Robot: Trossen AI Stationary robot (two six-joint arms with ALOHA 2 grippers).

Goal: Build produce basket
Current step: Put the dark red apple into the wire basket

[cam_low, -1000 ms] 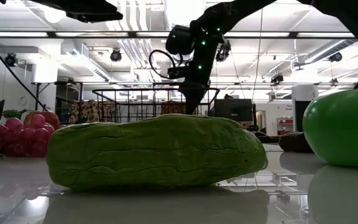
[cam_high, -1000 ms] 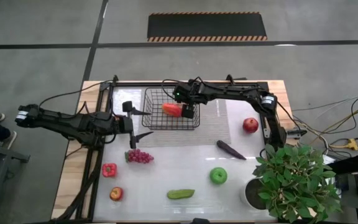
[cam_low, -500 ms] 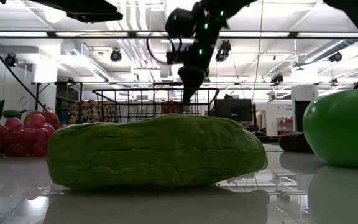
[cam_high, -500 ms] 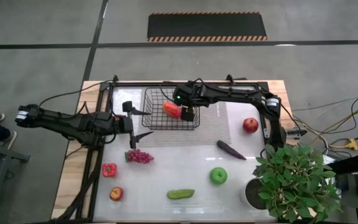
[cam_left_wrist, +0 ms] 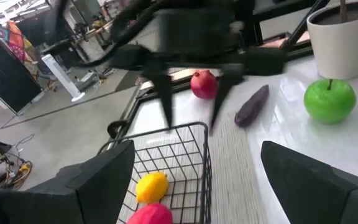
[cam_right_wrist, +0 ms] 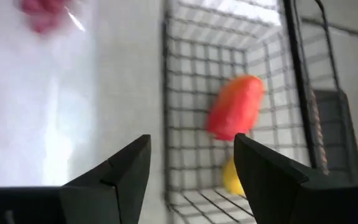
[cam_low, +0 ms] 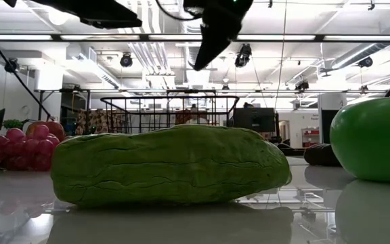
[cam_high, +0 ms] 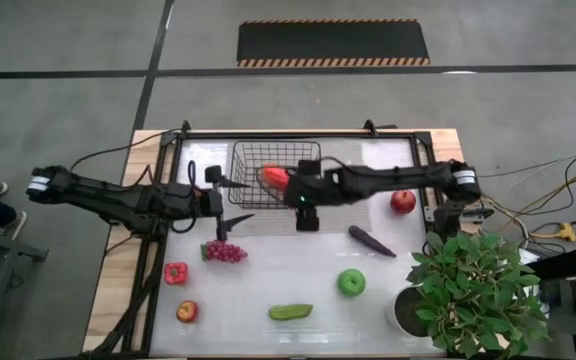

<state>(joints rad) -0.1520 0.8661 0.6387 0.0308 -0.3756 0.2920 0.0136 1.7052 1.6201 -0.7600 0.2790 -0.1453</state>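
Two toys now lie in the basket — a red pepper and a yellow lemon — because half a second ago our right gripper was over the basket, and now it has pulled back toward the near edge with its fingers apart and empty. Our left gripper waits beside the basket, fingers apart too, and the grapes, cucumber and apples still sit on the table. We can see no words or labels anywhere, though the wrist views are probably too blurry to be sure.
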